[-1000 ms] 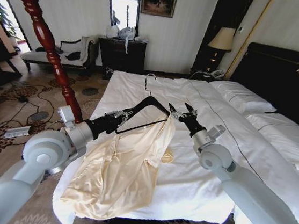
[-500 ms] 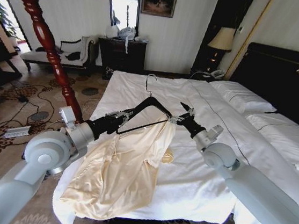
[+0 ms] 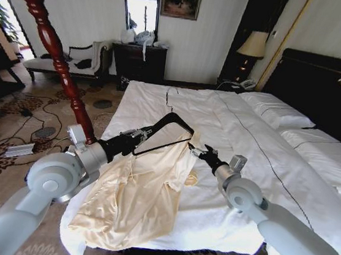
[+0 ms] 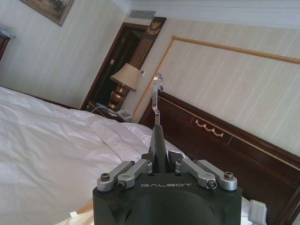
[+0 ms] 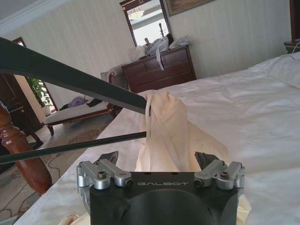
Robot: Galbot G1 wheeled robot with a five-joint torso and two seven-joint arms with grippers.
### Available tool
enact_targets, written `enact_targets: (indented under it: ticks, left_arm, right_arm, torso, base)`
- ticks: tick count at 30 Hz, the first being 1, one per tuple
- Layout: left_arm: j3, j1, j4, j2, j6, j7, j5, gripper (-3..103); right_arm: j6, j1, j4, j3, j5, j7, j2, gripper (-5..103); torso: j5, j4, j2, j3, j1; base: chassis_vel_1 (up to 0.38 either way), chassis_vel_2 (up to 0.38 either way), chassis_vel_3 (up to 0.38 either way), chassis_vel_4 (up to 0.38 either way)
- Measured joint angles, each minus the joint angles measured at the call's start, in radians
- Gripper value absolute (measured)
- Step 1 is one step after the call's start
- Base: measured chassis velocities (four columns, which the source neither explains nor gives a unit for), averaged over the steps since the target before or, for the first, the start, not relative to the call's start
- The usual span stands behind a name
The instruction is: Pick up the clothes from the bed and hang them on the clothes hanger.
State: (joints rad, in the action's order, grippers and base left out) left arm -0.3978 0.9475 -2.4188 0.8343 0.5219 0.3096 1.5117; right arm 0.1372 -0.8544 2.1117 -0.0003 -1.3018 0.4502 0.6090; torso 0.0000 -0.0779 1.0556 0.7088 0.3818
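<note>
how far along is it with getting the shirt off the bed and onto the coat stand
Done: one shoulder of the shirt is on the black hanger, gripped by the left end effector. In hand: the open right end effector is at the draped shoulder. Left: most of the shirt lies on the bed; the coat stand is bare.

Open white duvet of bed (image 3: 225, 189) beside right gripper (image 3: 196, 150): free passage. Ahead of its spread fingers, draped shirt (image 3: 141, 192) and black hanger (image 3: 163, 133). Coat stand (image 3: 53, 49) apparently clear of left gripper (image 3: 140, 134).
</note>
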Motion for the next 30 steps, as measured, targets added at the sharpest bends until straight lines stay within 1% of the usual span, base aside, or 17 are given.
enact_targets:
  ticks: [5,6,7,8,11,13,14,15,16,17,20,22,23,26,28,29,30]
  left_arm:
    - [0.003,-0.005,-0.003,-0.005,0.0,0.0,0.003,15]
    - [0.004,-0.008,-0.003,-0.007,0.0,0.0,0.005,15]
    - [0.004,-0.011,-0.003,-0.009,0.0,0.0,0.007,15]
    - [0.004,-0.011,-0.003,-0.009,0.0,0.0,0.007,15]
    - [0.006,-0.027,-0.001,-0.011,0.0,0.0,0.017,15]
    - [0.007,-0.03,0.0,-0.011,0.0,0.0,0.018,15]
    - [0.01,-0.035,0.002,-0.007,0.0,0.0,0.02,15]
    - [0.011,-0.036,0.003,-0.005,0.0,0.0,0.02,15]
    - [0.014,-0.037,0.006,0.0,0.0,0.0,0.02,15]
    - [0.014,-0.037,0.006,0.0,0.0,0.0,0.02,15]
    - [0.018,-0.038,0.012,0.013,0.0,0.0,0.016,15]
    - [0.02,-0.039,0.013,0.016,0.0,0.0,0.015,15]
    - [0.022,-0.043,0.016,0.02,0.0,-0.001,0.015,15]
    - [0.024,-0.048,0.018,0.021,0.0,-0.001,0.015,15]
    - [0.024,-0.055,0.02,0.02,0.0,-0.001,0.016,15]
    - [0.024,-0.057,0.02,0.018,0.0,-0.001,0.018,15]
    - [0.024,-0.058,0.02,0.016,0.0,-0.001,0.018,15]
  right_arm:
    - [0.001,0.04,-0.044,-0.009,0.007,-0.01,0.024,91]
    - [0.003,0.048,-0.051,-0.009,0.014,-0.011,0.026,90]
    - [0.007,0.052,-0.058,-0.01,0.02,-0.013,0.027,85]
    - [0.007,0.052,-0.058,-0.01,0.02,-0.013,0.027,85]
    - [0.017,0.054,-0.065,-0.011,0.037,-0.013,0.021,70]
    - [0.018,0.052,-0.064,-0.011,0.04,-0.013,0.019,70]
    - [0.019,0.046,-0.056,-0.01,0.046,-0.012,0.016,58]
    - [0.019,0.044,-0.052,-0.009,0.048,-0.012,0.015,58]
    - [0.019,0.041,-0.046,-0.007,0.05,-0.012,0.012,53]
    - [0.019,0.041,-0.046,-0.007,0.05,-0.012,0.012,53]
    - [0.019,0.035,-0.035,-0.003,0.056,-0.014,0.002,37]
    - [0.019,0.034,-0.033,-0.002,0.059,-0.017,-0.002,37]
    - [0.019,0.031,-0.03,0.0,0.066,-0.025,-0.009,26]
    - [0.019,0.026,-0.028,0.002,0.077,-0.034,-0.016,21]
    - [0.017,0.021,-0.026,0.005,0.096,-0.044,-0.025,9]
    - [0.016,0.02,-0.026,0.007,0.103,-0.047,-0.028,9]
    - [0.016,0.02,-0.025,0.008,0.105,-0.048,-0.03,4]
  torso:
    - [0.0,0.0002,0.0,0.0,0.0]
    - [0.0,0.0002,0.0,0.0,0.0]
    - [0.0,0.0003,0.0,0.0,0.0]
    - [0.0,0.0003,0.0,0.0,0.0]
    - [-0.0001,-0.0001,0.0,0.0,0.0]
    - [0.0,-0.0001,0.0,0.0,0.0]
    - [0.0001,-0.0001,0.0,0.0,0.0]
    - [0.0,-0.0001,0.0,0.0,0.0]
    - [0.0,-0.0001,0.0,0.0,0.0]
    - [0.0,-0.0001,0.0,0.0,0.0]
    - [0.0,0.0,0.0,0.0,0.0]
    - [0.0,0.0,0.0,0.0,0.0]
    - [0.0,0.0,0.0,0.0,0.0]
    - [0.0,0.0,0.0,0.0,0.0]
    - [0.0,0.0,0.0,0.0,0.0]
    - [0.0001,0.0,0.0,0.0,0.0]
    - [0.0001,0.0,0.0,0.0,0.0]
  base:
    - [0.0,0.0,0.0,0.0]
    - [0.0,0.0,0.0,0.0]
    - [0.0,0.0,0.0,0.0]
    - [0.0,0.0,0.0,0.0]
    - [0.0,0.0,0.0,0.0]
    - [0.0,0.0,0.0,0.0]
    - [0.0,0.0,0.0,0.0]
    - [0.0,0.0,0.0,0.0]
    - [0.0,0.0,0.0,0.0]
    - [0.0,0.0,0.0,0.0]
    - [0.0,0.0,0.0,0.0]
    - [0.0,0.0,0.0,0.0]
    - [0.0,0.0,0.0,0.0]
    - [0.0,0.0,0.0,0.0]
    - [0.0,0.0,0.0,0.0]
    - [0.0,0.0,0.0,0.0]
    - [0.0,0.0,0.0,0.0]
